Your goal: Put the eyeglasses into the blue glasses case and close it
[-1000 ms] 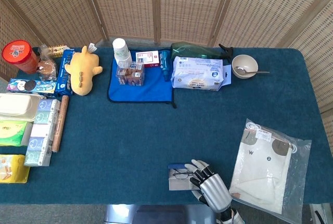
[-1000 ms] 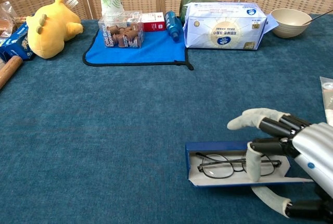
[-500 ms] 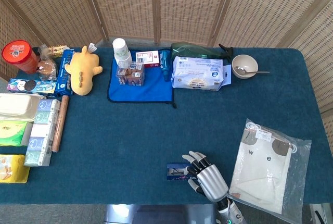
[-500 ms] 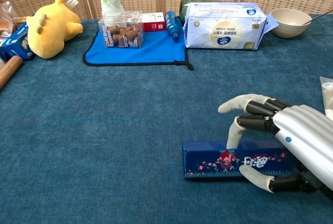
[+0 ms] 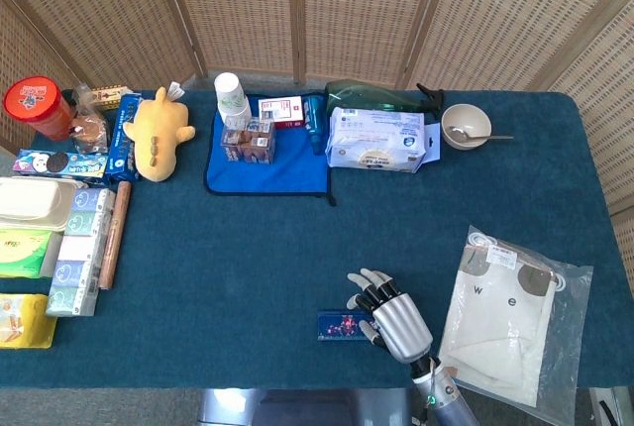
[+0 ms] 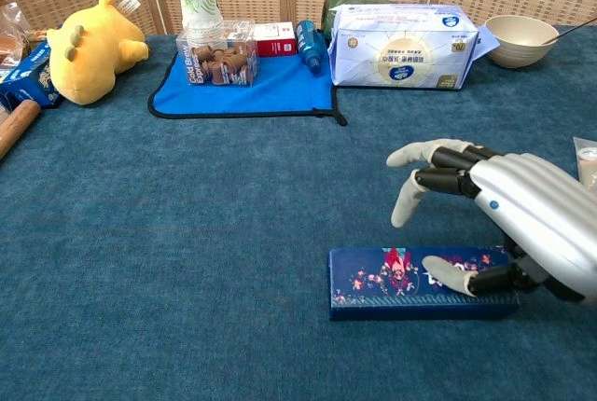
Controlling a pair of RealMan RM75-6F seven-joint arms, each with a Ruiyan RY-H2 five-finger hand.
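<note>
Right hand: the right hand (image 6: 508, 219) hovered over the right end of the case, fingers spread and curved, gripping nothing; its thumb tip (image 6: 446, 276) lay on or just above the lid, and contact could not be told for sure.
Left hand: not visible in either view.
Glasses case: the blue glasses case (image 6: 420, 283) lay flat on the tabletop (image 6: 187, 233) near the front edge, lid down, patterned top facing up. It looked closed.
Eyeglasses: not visible; presumably inside the shut case, though that was a judgement, not something seen.
Progress: judged nearly done, with perhaps only a firm press left if the lid had not latched.
How the case would handle: probably light, rigid and boxy, with a smooth printed skin that could slide on the felt-like cloth if pushed sideways. It likely would not crush under a gentle press, but the glasses inside would be fragile.
Where to take hold: best across the narrow width, thumb on the near long side and fingers on the far one, or pressing straight down on the lid's middle.
Risk: an off-centre push at the right end could tip or skid the case.
Surroundings: a clear bag of white cloth (image 5: 510, 312) lay just right of the hand; a tissue pack (image 6: 403, 45) and a bowl (image 6: 525, 40) stood well apart at the back.
</note>
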